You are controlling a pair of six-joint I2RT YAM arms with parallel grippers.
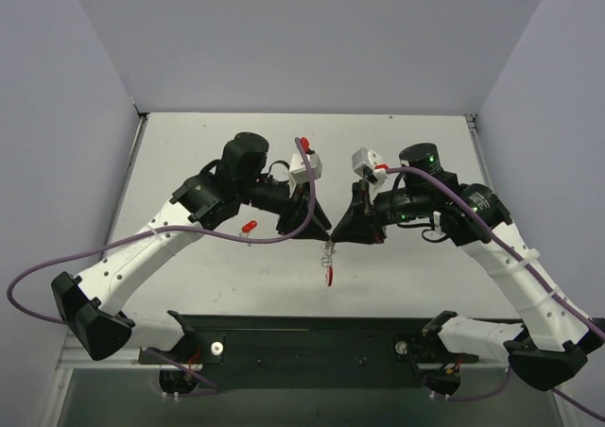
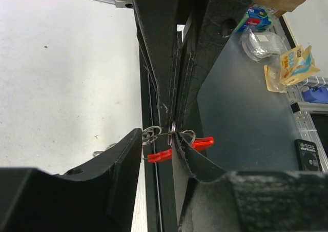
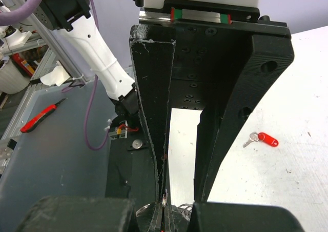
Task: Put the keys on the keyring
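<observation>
While both arms meet tip to tip over the table [image 1: 198,153], we're taking the right gripper [image 2: 173,125] as our ref pt. Its two black fingers are pressed flat together, no gap btwn them, pinching a thin silver loop of the keyring [image 1: 328,257]. From the top cam we see the keyring dangling straight under the right gripper's tips, silver chain up top, red band at the low end. Over on the left wrist cam, red bits show just below those tips, w/ silver loops either side.

Now the left gripper [image 2: 158,135]: it faces the right gripper nose to nose, jaws abt a third open, one finger each side of the loops hanging off the right gripper. Whether its pads actually touch the loops, we can't tell, too crowded in there. On the right wrist cam we get a clear gap btwn the left fingers down to their tips.

And the key [image 3: 260,138], tiny, red head, silver blade, lies flat and loose on the table. It's well apart from the right gripper, out on the left arm's side, past the left gripper. Not on the keyring yet.
</observation>
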